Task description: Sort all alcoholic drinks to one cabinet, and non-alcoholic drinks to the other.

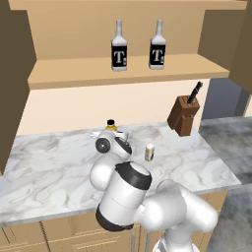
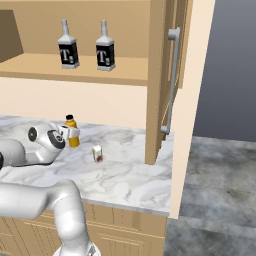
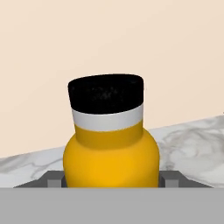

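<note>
Orange-yellow bottle: black cap, white band under it. Two pale bottles: black labels, white "T". Counter: white marble, grey veining. Wide cabinet: light tan shelf, darker brown doors. Knife block: reddish brown, black handle. Narrow cabinet's bar handle: grey.

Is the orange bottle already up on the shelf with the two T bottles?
No, the orange bottle stands on the marble counter at the gripper, below the shelf.

End effector around orange bottle on marble counter.
</note>
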Controlling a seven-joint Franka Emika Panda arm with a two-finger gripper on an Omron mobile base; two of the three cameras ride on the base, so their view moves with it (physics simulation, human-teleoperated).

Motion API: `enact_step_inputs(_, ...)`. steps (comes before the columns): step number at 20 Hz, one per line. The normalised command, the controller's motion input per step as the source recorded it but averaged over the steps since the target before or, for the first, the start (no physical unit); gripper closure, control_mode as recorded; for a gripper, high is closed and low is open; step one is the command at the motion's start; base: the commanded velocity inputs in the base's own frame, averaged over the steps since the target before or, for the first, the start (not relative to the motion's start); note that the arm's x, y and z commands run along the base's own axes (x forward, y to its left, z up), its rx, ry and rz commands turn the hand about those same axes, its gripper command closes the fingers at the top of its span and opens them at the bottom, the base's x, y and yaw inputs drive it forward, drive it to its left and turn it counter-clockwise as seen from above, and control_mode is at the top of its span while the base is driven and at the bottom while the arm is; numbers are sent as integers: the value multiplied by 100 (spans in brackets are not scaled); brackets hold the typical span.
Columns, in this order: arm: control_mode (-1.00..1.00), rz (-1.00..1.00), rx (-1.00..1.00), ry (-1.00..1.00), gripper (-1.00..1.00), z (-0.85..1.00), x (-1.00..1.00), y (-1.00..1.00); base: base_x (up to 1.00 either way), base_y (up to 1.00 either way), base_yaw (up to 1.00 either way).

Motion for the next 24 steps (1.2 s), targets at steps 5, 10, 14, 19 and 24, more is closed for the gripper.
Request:
enact_step_inputs(5,-100,-12,0,0,100,25,-24,7,0,0,0)
enact_step_inputs(10,-100,-14,0,0,100,33,-39,0,0,0,0)
enact_step_inputs(14,-100,-10,0,0,100,38,-27,0,0,0,0)
enact_step_inputs(19,-100,-7,0,0,100,33,-35,0,0,0,0)
enact_step_inputs(24,-100,-5,0,0,100,16,-53,-6,0,0,0)
